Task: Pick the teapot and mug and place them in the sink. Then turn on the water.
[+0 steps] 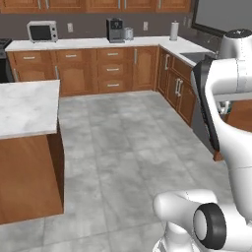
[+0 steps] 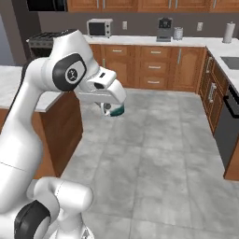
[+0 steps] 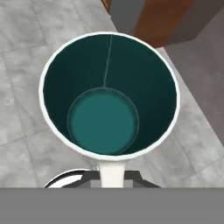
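Right up close in the hand view, the mug [image 3: 109,96] hangs from the pincer [image 3: 112,177], which pinches its handle tight, and we look down into its teal inside. From the right base view, the mug [image 2: 114,110] is high over the grey floor [image 2: 154,154], under the white hand. Far to the right sits the sink [image 2: 231,62] in the white desk [image 2: 212,46] (a long way off). I think a fast swing could make the mug slip and drop, or bump the cabinets [image 2: 210,91].
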{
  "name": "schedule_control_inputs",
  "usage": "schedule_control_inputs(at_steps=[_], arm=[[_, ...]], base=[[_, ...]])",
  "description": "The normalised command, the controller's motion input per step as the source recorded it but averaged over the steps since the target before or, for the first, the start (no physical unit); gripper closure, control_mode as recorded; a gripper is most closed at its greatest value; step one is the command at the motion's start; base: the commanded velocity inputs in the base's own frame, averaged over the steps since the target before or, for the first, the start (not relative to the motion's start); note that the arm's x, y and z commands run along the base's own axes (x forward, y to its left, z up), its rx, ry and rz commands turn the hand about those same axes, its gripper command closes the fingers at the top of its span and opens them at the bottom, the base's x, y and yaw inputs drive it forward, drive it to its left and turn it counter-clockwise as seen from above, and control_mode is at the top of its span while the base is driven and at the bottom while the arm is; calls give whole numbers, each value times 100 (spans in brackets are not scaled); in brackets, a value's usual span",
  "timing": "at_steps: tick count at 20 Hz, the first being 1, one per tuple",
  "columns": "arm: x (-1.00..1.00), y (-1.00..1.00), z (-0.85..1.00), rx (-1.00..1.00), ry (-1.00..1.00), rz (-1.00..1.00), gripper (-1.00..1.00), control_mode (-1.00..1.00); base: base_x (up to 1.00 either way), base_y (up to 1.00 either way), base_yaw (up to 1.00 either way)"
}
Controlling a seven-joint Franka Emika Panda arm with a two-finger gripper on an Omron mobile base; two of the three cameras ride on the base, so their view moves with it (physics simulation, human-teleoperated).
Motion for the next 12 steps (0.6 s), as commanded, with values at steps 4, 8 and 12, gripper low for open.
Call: schedule_control_inputs(at_steps=[4,8,12], arm=[[0,0,0,0,0,0,100,100],[0,0,0,0,0,0,100,100],[0,0,0,0,0,0,100,100]], base=[[100,0,-1],[100,0,-1],[100,-3,-1]])
